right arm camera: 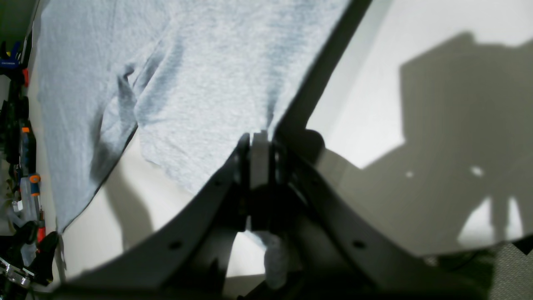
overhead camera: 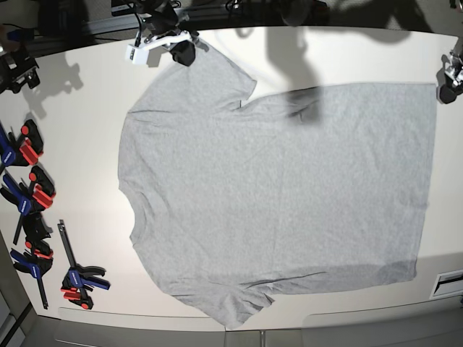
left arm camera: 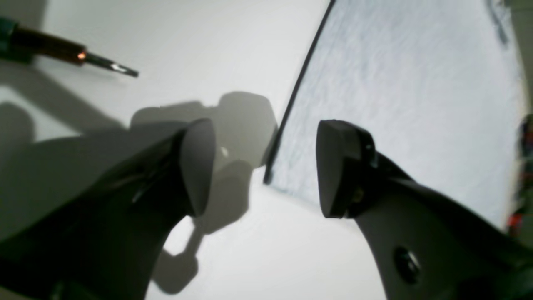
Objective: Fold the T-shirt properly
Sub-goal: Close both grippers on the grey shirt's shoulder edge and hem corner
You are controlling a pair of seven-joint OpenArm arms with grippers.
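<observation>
The light grey T-shirt [overhead camera: 275, 195] lies spread flat on the white table, plain side up, with its sleeves at the left and its hem at the right. My right gripper [overhead camera: 182, 49] is at the far sleeve's tip. In the right wrist view it [right arm camera: 259, 143] is shut on the T-shirt [right arm camera: 208, 83], with a fold of grey cloth pinched between the jaws. My left gripper [overhead camera: 450, 78] sits at the far hem corner. In the left wrist view it [left arm camera: 266, 166] stands open above the corner of the T-shirt [left arm camera: 416, 104], holding nothing.
Several red, blue and black clamps [overhead camera: 29, 195] lie along the table's left edge. A screwdriver-like tool [left arm camera: 75, 56] rests on the table beyond the left gripper. A white slotted part [overhead camera: 448, 283] sits at the near right edge.
</observation>
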